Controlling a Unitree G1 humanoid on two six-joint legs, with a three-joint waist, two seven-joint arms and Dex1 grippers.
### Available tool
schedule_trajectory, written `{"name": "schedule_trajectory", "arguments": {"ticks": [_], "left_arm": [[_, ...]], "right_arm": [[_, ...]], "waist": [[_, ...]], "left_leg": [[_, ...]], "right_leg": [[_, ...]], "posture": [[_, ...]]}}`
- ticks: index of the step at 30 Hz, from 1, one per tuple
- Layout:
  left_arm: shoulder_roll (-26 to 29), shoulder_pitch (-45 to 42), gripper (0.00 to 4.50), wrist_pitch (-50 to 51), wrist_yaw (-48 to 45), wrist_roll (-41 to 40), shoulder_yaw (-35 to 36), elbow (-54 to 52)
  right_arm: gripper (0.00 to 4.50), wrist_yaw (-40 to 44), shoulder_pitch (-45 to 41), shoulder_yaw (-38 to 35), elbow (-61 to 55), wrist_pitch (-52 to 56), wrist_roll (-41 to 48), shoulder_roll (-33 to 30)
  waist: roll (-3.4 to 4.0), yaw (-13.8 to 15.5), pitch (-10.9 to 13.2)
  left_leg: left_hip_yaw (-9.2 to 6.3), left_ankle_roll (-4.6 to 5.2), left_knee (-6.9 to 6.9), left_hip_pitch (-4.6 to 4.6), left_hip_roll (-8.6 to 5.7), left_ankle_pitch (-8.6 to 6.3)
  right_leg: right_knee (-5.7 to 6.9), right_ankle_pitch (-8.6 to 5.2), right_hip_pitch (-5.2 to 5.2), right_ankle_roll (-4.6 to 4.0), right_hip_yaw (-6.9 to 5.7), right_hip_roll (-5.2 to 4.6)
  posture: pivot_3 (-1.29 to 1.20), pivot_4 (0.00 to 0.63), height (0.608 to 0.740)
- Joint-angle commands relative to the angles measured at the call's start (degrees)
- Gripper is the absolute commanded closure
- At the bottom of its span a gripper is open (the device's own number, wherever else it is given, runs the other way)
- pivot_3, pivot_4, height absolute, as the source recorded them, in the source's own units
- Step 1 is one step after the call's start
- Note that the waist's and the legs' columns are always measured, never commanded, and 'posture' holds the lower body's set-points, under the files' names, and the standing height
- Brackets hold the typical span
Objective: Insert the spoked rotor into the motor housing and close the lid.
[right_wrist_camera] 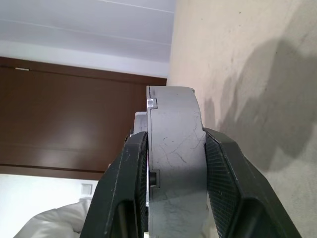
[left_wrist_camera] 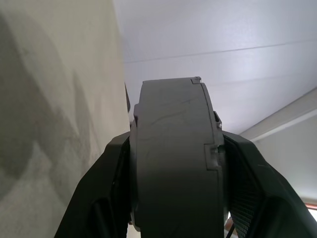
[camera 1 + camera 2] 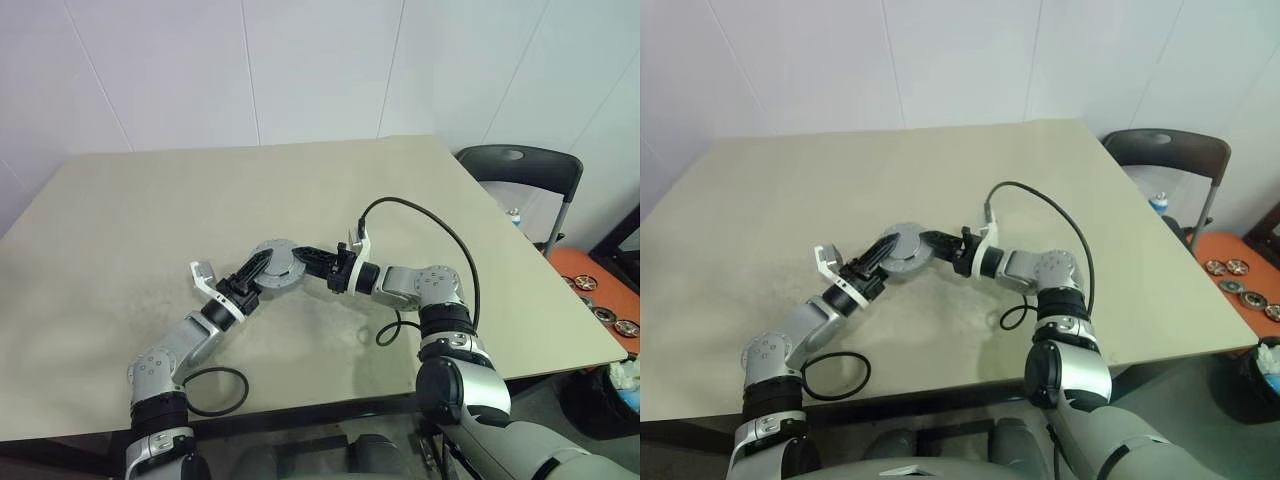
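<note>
Nearest, a loop of the left arm's black cable hangs over the near edge of the beige table point(image 3: 120, 230). Beyond it, left gripper point(image 3: 262, 268) and right gripper point(image 3: 310, 259) both clamp the round grey motor housing point(image 3: 275, 266), held just above the tabletop. Risk: uneven squeeze could tilt or drop it.

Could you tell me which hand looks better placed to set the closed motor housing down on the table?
Neither clearly: left hand and right hand both clamp the motor housing from opposite sides above the table.
</note>
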Motion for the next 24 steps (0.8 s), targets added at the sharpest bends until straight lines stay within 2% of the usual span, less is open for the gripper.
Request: {"name": "schedule_trajectory", "arguments": {"ticks": [1,24], "left_arm": [[0.0,0.0,2.14,3.9,-1.2,1.6,-4.8,-2.1],[0.1,-1.4,2.32,3.7,-0.8,0.7,-4.9,-3.7]], "right_arm": [[3.18,-0.7,-1.5,2.2,-2.4,-0.8,-0.4,1.2],[3.18,0.2,-0.8,3.3,-3.5,-1.5,-0.8,1.2]], "waist": [[0.0,0.0,0.0],[0.01,0.0,0.0]], "left_leg": [[0.0,0.0,0.0,0.0,0.01,0.0],[-0.02,-0.01,-0.01,0.0,0.1,0.0]], "right_leg": [[0.0,0.0,0.0,0.0,0.0,0.0],[-0.02,-0.01,0.0,-0.02,0.0,-0.03]], "posture": [[0.0,0.0,0.74],[0.0,0.0,0.74]]}}
